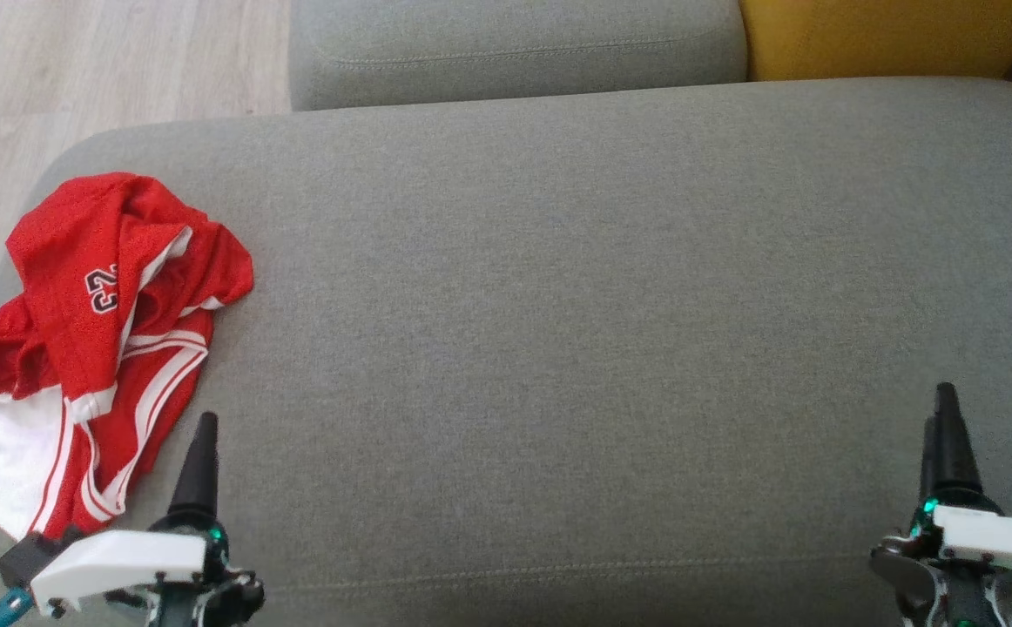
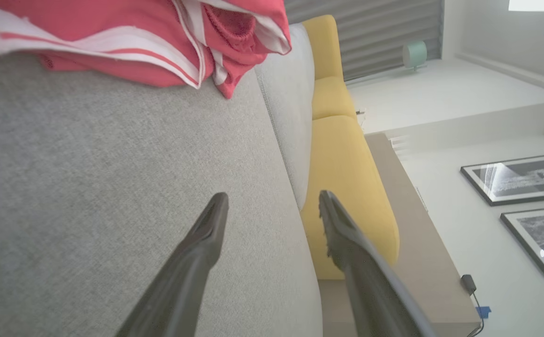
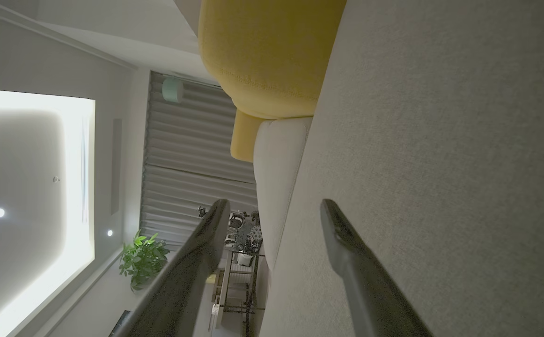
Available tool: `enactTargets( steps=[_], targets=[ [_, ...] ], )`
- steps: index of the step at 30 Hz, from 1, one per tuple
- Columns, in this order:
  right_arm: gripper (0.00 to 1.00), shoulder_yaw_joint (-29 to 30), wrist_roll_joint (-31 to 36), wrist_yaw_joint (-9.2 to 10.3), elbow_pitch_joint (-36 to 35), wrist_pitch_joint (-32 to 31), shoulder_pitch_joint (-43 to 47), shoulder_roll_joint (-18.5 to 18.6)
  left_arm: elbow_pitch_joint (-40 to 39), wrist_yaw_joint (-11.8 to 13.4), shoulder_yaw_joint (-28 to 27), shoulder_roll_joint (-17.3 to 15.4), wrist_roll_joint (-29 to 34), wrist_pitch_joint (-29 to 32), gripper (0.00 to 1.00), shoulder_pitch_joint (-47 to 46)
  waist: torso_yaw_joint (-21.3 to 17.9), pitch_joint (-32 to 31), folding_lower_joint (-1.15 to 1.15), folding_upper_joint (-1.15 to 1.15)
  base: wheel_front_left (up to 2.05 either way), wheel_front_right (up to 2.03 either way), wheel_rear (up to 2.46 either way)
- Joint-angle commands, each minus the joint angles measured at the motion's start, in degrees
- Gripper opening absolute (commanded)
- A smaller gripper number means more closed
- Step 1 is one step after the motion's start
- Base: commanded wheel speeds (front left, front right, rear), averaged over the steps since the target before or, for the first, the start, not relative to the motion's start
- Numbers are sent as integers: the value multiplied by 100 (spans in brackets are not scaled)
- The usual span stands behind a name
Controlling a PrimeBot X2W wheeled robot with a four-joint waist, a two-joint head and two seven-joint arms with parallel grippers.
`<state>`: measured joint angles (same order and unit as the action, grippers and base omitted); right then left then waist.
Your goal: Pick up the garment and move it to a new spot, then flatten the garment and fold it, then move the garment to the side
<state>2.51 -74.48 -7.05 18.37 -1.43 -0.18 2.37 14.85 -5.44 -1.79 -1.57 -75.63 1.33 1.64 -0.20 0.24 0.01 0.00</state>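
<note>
The red and white garment [image 1: 105, 331] lies crumpled at the left end of the grey sofa seat [image 1: 558, 305], a number printed on its upper fold; part of it hangs over the seat's left edge. Just beside its near hem hovers the left gripper [image 2: 273, 201], fingers spread apart and holding nothing; well apart, at the seat's right end, the right gripper [image 3: 274, 206] is likewise spread wide and empty. Behind the seat sits a yellow cushion [image 1: 889, 35]; pale wooden floor [image 1: 105, 61] shows at the far left.
</note>
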Motion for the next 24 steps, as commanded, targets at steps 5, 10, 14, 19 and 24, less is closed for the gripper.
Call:
enactTargets(
  steps=[5,10,14,19,24],
  targets=[
    [100,-227,558,-13,-302,123,-275,33,-363,100,117,-65,578,-112,100,-219,-2,-2,-1,0,0,0,0],
    [100,-424,997,-15,-372,207,-286,61,-490,194,255,-69,1063,-195,100,-208,-4,-12,-1,0,0,0,0],
    [100,-580,1316,-16,-417,274,-292,93,-567,249,363,-72,1427,-263,100,-192,-5,-24,-1,0,0,0,0],
    [100,-729,1696,-18,-496,358,-315,100,-695,382,443,-76,1864,-346,100,-188,-12,-28,-1,0,0,0,0],
    [100,-863,1991,-19,-556,425,-330,117,-806,501,511,-91,2201,-413,100,-189,-19,-29,-1,0,0,0,0]
  ],
)
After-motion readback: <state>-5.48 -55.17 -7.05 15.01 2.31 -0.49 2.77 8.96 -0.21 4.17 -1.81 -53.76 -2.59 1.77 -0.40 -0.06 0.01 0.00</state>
